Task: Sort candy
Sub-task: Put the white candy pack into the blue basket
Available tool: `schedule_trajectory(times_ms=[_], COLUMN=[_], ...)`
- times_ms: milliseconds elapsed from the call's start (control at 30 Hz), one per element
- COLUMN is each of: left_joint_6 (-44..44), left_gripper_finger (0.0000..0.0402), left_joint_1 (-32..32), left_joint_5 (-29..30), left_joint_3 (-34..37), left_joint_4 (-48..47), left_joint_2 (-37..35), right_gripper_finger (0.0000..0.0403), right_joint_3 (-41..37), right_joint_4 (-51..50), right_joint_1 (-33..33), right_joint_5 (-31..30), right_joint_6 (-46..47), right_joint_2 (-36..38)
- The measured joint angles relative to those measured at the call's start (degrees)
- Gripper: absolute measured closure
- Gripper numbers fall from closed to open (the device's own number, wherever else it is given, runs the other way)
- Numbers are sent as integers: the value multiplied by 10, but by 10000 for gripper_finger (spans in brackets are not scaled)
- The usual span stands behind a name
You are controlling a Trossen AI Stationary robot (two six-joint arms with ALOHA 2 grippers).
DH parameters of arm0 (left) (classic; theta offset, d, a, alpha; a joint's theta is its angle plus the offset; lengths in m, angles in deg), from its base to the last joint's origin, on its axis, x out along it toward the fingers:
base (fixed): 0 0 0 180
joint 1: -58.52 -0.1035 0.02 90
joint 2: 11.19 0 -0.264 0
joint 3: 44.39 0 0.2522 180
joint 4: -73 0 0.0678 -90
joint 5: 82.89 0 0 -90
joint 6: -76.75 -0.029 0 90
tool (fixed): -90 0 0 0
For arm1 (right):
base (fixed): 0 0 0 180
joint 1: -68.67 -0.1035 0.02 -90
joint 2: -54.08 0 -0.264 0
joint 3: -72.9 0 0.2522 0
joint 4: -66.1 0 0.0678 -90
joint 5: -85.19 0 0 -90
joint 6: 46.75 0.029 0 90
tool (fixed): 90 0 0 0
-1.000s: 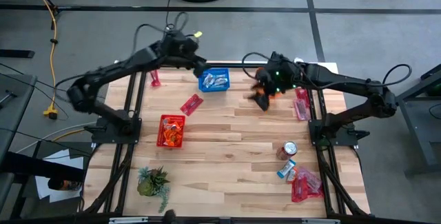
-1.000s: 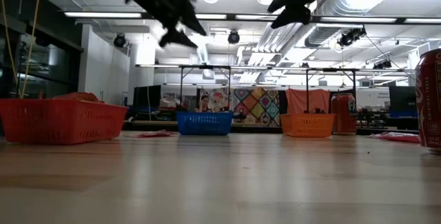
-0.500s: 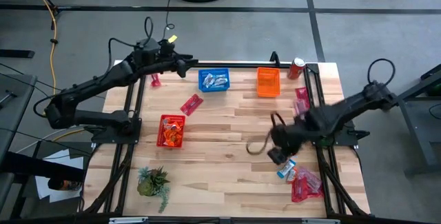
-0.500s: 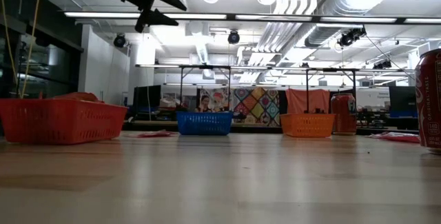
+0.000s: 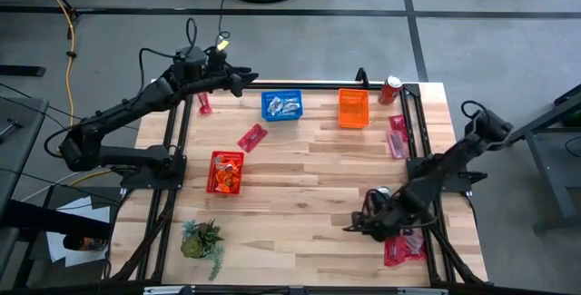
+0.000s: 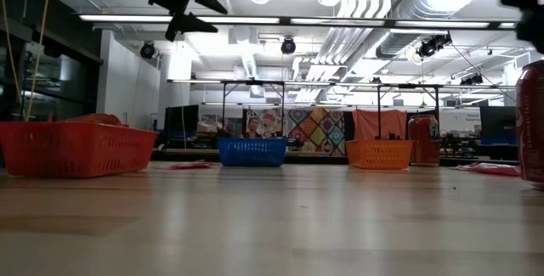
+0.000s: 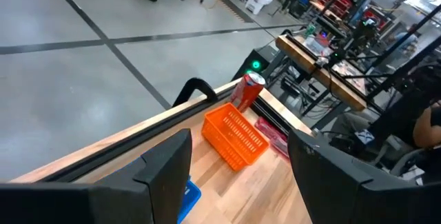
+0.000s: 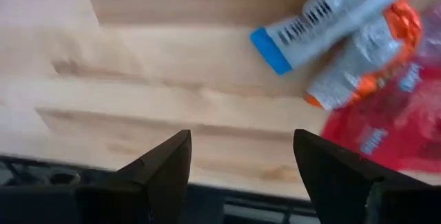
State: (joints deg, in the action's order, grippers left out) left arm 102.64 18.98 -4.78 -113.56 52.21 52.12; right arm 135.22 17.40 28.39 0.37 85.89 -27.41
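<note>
My right gripper (image 5: pixel 357 226) hovers open, low over the table's near right part, just left of a candy pile (image 5: pixel 402 244). In the right wrist view its fingers (image 8: pixel 162 165) stand apart over bare wood, with a blue-and-white bar (image 8: pixel 331 14), an orange-and-silver packet (image 8: pixel 365 55) and red wrappers (image 8: pixel 393 124) lying flat ahead. My left gripper (image 7: pixel 238 176) is open and held high over the far edge, left of the blue basket (image 5: pixel 281 105). Loose red/pink candy lies flat on the table at three spots (image 5: pixel 251 137), (image 5: pixel 204 104), (image 5: pixel 397 136).
The orange basket (image 5: pixel 354 108) stands at the far side and the red basket (image 5: pixel 225 172) at the left. One soda can (image 5: pixel 390 88) stands at the far right corner; another (image 6: pixel 531 123) shows at the low view's right edge. A small plant (image 5: pixel 201 238) sits near left.
My right gripper has swung from over the orange basket at the far side toward the near right corner and come down beside the candy pile. My left gripper has drawn back from the blue basket toward the far left and risen a little.
</note>
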Motion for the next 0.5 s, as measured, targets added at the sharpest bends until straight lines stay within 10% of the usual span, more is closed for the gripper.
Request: schedule_trajectory(times_ms=[500], left_joint_6=[-11], left_gripper_finger=[175], left_joint_1=[-3], left_joint_5=[0], left_joint_3=[0], left_joint_4=[1], left_joint_2=[0], right_gripper_finger=[153], right_joint_3=[24], right_joint_4=[-120], right_joint_1=[11], right_joint_5=[-13], right_joint_6=[-10], right_joint_2=[-34])
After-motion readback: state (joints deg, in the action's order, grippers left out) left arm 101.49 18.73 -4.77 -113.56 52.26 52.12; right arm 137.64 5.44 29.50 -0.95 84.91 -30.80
